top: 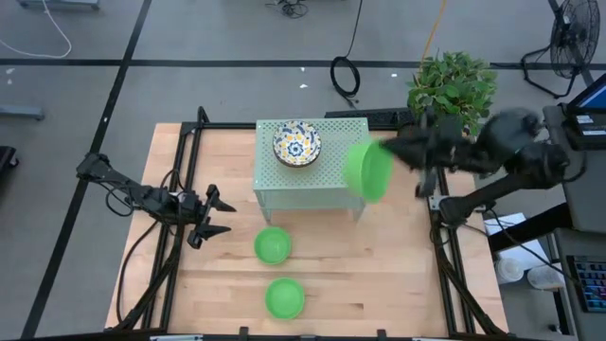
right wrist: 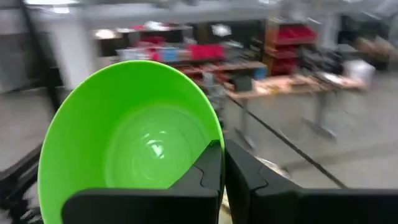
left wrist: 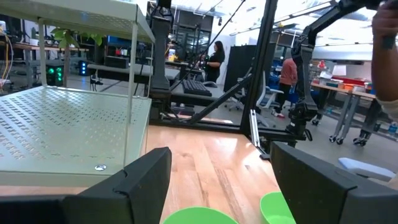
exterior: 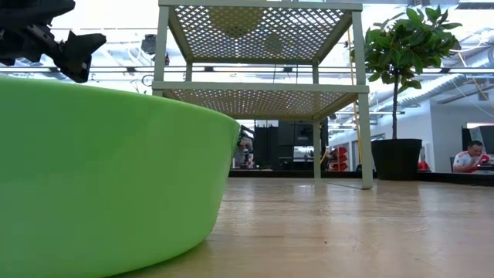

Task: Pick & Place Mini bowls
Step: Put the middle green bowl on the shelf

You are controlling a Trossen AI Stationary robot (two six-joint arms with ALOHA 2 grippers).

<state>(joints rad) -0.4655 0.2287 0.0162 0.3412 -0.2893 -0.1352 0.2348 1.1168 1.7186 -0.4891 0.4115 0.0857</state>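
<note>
Right gripper (right wrist: 224,163) clenched on rim of a green bowl (top: 366,170), tilted in the air at the stand's (top: 312,180) right edge. Left gripper (top: 210,216) released, near worktop's (top: 379,275) left edge, two green bowls (top: 273,245) just beside it.

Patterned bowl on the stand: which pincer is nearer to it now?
Right. The right pincer holds a green bowl tilted at the stand's right edge, near the patterned bowl. The left pincer hangs open, off the stand's left side, lower down the table.
</note>
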